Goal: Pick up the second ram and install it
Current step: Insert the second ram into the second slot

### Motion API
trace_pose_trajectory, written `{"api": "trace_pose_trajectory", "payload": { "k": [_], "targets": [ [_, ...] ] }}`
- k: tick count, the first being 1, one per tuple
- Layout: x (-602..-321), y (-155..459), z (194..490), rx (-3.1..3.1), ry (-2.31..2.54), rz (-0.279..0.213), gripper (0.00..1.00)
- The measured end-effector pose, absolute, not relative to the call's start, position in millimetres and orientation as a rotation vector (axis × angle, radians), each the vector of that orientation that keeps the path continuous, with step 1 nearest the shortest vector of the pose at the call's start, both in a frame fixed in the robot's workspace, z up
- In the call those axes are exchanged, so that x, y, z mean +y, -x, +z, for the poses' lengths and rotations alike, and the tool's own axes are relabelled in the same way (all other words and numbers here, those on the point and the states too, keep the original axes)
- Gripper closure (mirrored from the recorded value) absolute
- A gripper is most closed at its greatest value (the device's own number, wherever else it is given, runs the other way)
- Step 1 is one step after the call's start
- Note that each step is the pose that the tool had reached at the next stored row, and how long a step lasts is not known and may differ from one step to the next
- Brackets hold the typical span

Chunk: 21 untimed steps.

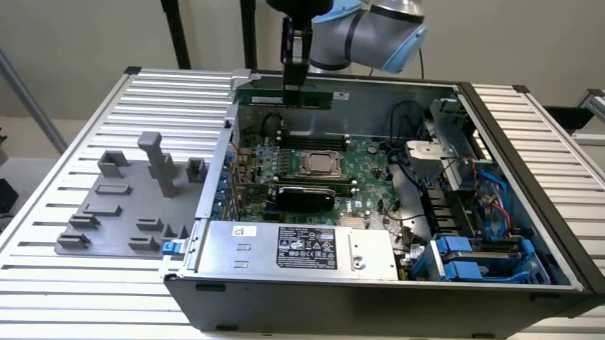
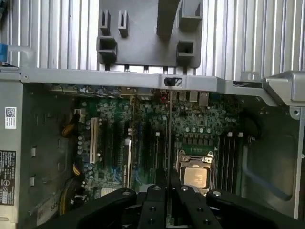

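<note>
The second ram point(image 1: 283, 96) is a long green stick that hangs level above the far edge of the open computer case point(image 1: 378, 297). My gripper point(image 1: 294, 83) comes down from above and is shut on the stick near its middle. In the wrist view the stick point(image 2: 169, 138) shows edge-on as a thin line running out from between the black fingers point(image 2: 155, 198). The black memory slots point(image 1: 317, 139) point(image 2: 229, 157) lie on the green motherboard point(image 1: 364, 180) beside the processor point(image 1: 321, 164) point(image 2: 195, 176), below and apart from the held stick.
A grey fixture plate point(image 1: 123, 205) with upright posts lies on the slatted table on the exterior view's left of the case. Inside the case sit a silver power supply point(image 1: 293, 248), blue drive carriers point(image 1: 472, 258) and loose cables point(image 1: 411, 166).
</note>
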State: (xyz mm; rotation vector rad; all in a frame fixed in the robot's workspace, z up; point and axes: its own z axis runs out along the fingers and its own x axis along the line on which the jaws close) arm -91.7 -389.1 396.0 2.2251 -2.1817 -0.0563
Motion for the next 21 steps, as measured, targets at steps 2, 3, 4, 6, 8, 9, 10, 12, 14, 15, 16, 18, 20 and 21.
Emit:
{"api": "trace_pose_trajectory", "payload": {
  "k": [2, 3, 4, 6, 8, 9, 10, 12, 14, 15, 16, 18, 20, 21],
  "targets": [
    [-383.6, 85.2, 392.4, -2.182, -2.225, -0.056, 1.00],
    [-381.2, 81.7, 390.6, -2.182, -2.225, -0.056, 1.00],
    [-378.8, 77.6, 388.6, -2.182, -2.225, -0.056, 1.00],
    [-375.7, 68.8, 385.0, -2.182, -2.225, -0.056, 1.00],
    [-373.8, 59.7, 381.4, -2.182, -2.225, -0.056, 1.00],
    [-373.3, 55.2, 379.6, -2.182, -2.225, -0.056, 1.00],
    [-373.0, 50.7, 377.8, -2.182, -2.225, -0.056, 1.00],
    [-372.9, 41.6, 374.1, -2.182, -2.225, -0.056, 1.00],
    [-372.9, 35.4, 370.5, -2.185, -2.223, -0.058, 1.00],
    [-372.9, 34.0, 368.8, -2.191, -2.219, -0.060, 1.00],
    [-372.8, 33.3, 367.0, -2.199, -2.212, -0.062, 1.00],
    [-372.8, 33.3, 363.2, -2.217, -2.197, -0.063, 1.00],
    [-372.6, 33.2, 359.7, -2.227, -2.187, -0.064, 1.00],
    [-372.5, 33.2, 357.9, -2.230, -2.184, -0.064, 1.00]
  ]
}}
